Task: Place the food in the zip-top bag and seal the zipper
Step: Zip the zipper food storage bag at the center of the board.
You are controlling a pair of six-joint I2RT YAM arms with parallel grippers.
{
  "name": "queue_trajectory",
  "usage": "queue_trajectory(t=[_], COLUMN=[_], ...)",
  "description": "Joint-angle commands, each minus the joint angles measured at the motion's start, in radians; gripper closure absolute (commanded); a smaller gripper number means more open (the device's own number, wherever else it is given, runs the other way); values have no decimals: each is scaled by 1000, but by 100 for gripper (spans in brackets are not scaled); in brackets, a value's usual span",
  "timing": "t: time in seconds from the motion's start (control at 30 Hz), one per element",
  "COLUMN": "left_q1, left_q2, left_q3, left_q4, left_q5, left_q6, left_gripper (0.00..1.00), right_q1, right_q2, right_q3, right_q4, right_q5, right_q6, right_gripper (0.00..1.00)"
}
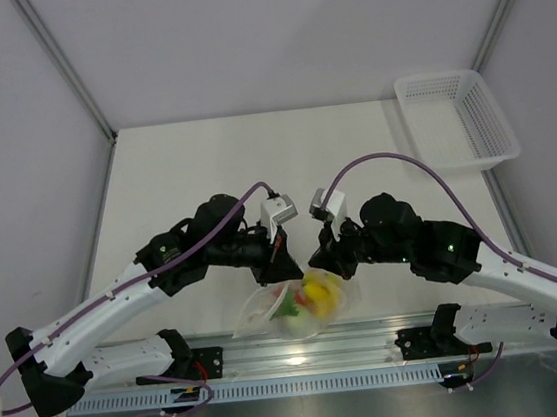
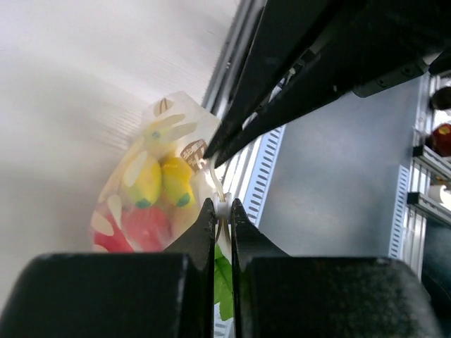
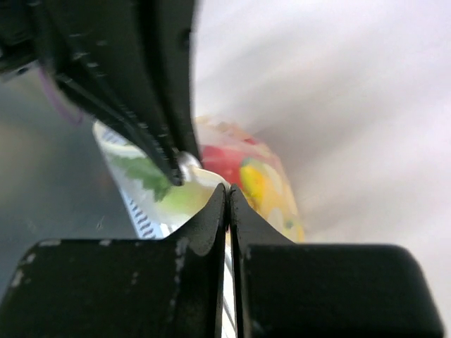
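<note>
In the top view the two arms' wrists cover the upper edge of the zip-top bag (image 1: 254,317), so the grip is hidden there. The zipper cannot be picked out in any view, and whether it is pressed closed cannot be told. Of the radish, the green leaves (image 2: 224,285) show in all three views, at the bottom of the left wrist view behind the fingers; its pale body shows through the bag beside them in the top and right wrist views. Both wrist views are blurred.

The bag sits at the lower centre of the top view, at the near edge of the desk (image 1: 253,161) and partly over the metal rail, just below both tools. Whether it rests or hangs I cannot tell. The left tool (image 1: 285,266) is clenched on a thin pale strip of the bag's edge. The right tool (image 1: 323,262) is clenched on the same edge just beside it, and each tool's tips show in the other's wrist view. The banana bunch (image 2: 161,179) and the red fruit (image 2: 144,229) lie inside the bag.

The bag carries pale leaf-like printed marks, too blurred to read. A white mesh basket (image 1: 454,113) stands at the upper right, well apart.
</note>
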Motion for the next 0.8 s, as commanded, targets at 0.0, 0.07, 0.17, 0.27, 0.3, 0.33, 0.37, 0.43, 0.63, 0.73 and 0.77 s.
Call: queue_trajectory(t=[0.0,0.07,0.17,0.27,0.3,0.33,0.37,0.43,0.63,0.73,0.77], left_q1=[-7,-6,-7,-7,-7,-7,-7,-7,-7,-7,-7], left_q2=[-37,-59,-85,-99,-102,-105,-108,-110,-123,-125,-127], left_q3=[32,29,32,39,39,42,45,49,53,58,58], left_q4=[-33,-45,-57,-79,-83,-91,-96,-113,-140,-153,-162], left_q5=[-31,-64,-85,-89,-94,-97,-100,-111,-129,-135,-137], left_q6=[-25,-25,-24,-21,-18,-18,-16,-15,-12,-12,-10], left_gripper=[98,97,97,98,98,99,100,99,99,99,99], right_q1=[-11,-24,-62,-87,-87,-88,-88,-90,-91,-91,-91], right_q2=[-52,-66,-86,-100,-104,-107,-115,-117,-126,-132,-133], right_q3=[-29,-45,-57,-59,-60,-60,-59,-52,-51,-57,-57], right_q4=[100,97,83,67,67,63,57,35,-5,-22,-28], right_q5=[294,308,314,299,298,290,291,298,317,347,362], right_q6=[100,123,140,139,139,137,134,127,125,136,137], right_gripper=[100,100,100,100,100,100,100,100,100,100,100])
